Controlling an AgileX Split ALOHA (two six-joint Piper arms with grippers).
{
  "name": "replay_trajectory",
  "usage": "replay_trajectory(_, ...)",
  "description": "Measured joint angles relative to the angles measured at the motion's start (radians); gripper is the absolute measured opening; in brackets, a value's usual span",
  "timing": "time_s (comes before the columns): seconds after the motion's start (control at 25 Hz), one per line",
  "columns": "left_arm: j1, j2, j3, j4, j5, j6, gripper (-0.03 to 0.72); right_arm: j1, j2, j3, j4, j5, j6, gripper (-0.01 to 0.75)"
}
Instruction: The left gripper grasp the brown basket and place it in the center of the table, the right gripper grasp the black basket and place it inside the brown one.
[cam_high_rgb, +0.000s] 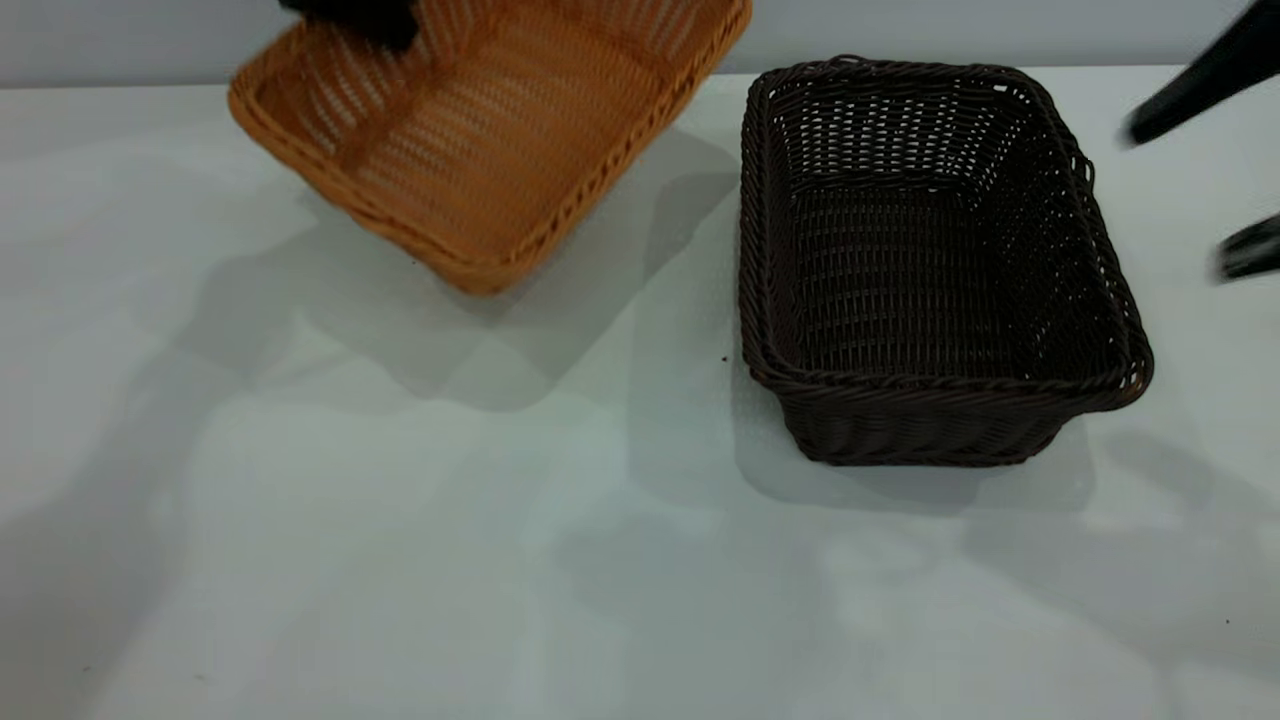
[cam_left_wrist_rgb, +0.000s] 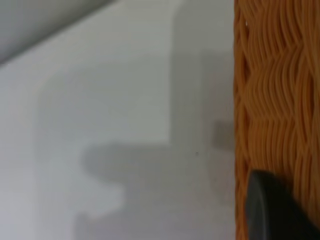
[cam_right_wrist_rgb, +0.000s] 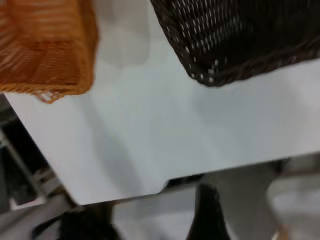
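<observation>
The brown basket (cam_high_rgb: 500, 130) hangs tilted above the table (cam_high_rgb: 400, 520) at the back left, its shadow spread beneath it. My left gripper (cam_high_rgb: 350, 20) is shut on its far rim, only partly in view. In the left wrist view one black finger (cam_left_wrist_rgb: 270, 210) lies against the orange weave (cam_left_wrist_rgb: 280, 100). The black basket (cam_high_rgb: 930, 260) stands upright on the table at the right. My right gripper (cam_high_rgb: 1180, 200) is open and empty just right of the black basket, apart from it. The right wrist view shows the black basket (cam_right_wrist_rgb: 240, 35), the brown basket (cam_right_wrist_rgb: 45, 45) and one finger (cam_right_wrist_rgb: 207, 215).
The table's back edge meets a pale wall (cam_high_rgb: 1000, 30). A small dark speck (cam_high_rgb: 725, 358) lies on the table left of the black basket. The right wrist view shows the table's edge (cam_right_wrist_rgb: 165, 182) with a frame below it.
</observation>
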Motion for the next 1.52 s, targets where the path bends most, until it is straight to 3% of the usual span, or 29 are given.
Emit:
replay_trajectory(0.2,0.001,-0.017,0.0,0.005,-0.001,0.002,0.078,0.087,0.245,-0.016,0.15,-0.059,0.011,0.461)
replay_trajectory(0.64,0.073,-0.024,0.0,0.026,-0.012,0.007,0.078,0.087,0.566,-0.157,0.222,-0.099,0.011,0.46)
replay_trajectory(1.04,0.129,-0.024,0.0,0.007,-0.017,0.007,0.078,0.087,0.618,-0.228,0.184,-0.251,0.011,0.443)
replay_trajectory(1.28,0.124,-0.024,0.0,0.003,-0.017,0.007,0.078,0.083,0.624,-0.228,0.119,-0.359,-0.009,0.326)
replay_trajectory(1.52,0.113,-0.024,0.0,-0.009,0.049,0.004,0.078,-0.003,0.624,-0.241,0.131,-0.403,-0.172,0.094)
